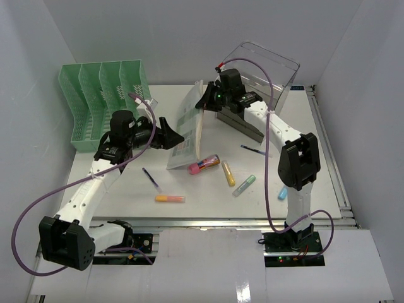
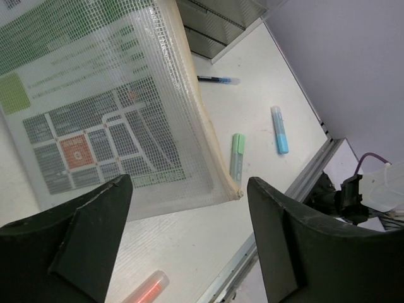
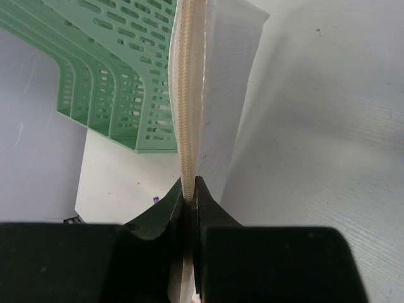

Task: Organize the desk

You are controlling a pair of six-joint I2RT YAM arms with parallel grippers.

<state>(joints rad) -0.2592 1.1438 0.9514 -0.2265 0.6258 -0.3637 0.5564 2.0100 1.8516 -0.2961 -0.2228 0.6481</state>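
Right hand [image 3: 189,189] clenched on translucent mesh zip pouch [image 1: 187,129]; left hand [image 2: 189,211] splayed, empty. Edge pinch looks shallow: pouch could slip.

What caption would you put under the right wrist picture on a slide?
The right gripper pinches the zipper edge of a mesh document pouch, with a green file rack behind.

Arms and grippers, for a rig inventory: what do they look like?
The left arm and right arm have white links with black joint housings and looping purple cables. The left gripper and right gripper have black wedge-shaped fingers.
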